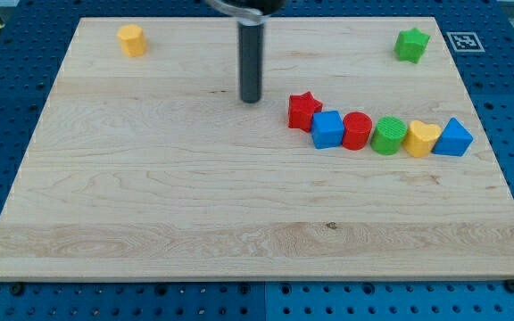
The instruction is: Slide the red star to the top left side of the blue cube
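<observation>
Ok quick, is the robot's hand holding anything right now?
No hand here, only a rod. My tip holds nothing; it sits apart from the red star, toward the view's left.

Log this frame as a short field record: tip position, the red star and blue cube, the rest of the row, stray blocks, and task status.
tip: my tip rests on the board, to the view's left of the red star, with a gap
red star: against the upper-left corner of the blue cube
row to the view's right: red cylinder, green cylinder, yellow block, blue triangular block
stray blocks: yellow block at top left; green star at top right
task status: star appears already at the cube's top left
</observation>
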`<action>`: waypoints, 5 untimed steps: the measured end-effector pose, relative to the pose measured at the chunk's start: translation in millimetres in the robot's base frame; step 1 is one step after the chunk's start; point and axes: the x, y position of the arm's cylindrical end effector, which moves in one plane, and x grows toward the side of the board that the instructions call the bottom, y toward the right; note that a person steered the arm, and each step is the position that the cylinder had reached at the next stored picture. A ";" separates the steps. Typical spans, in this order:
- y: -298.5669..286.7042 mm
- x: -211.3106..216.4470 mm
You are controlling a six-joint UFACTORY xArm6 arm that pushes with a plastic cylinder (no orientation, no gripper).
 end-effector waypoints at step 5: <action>90.0 14.2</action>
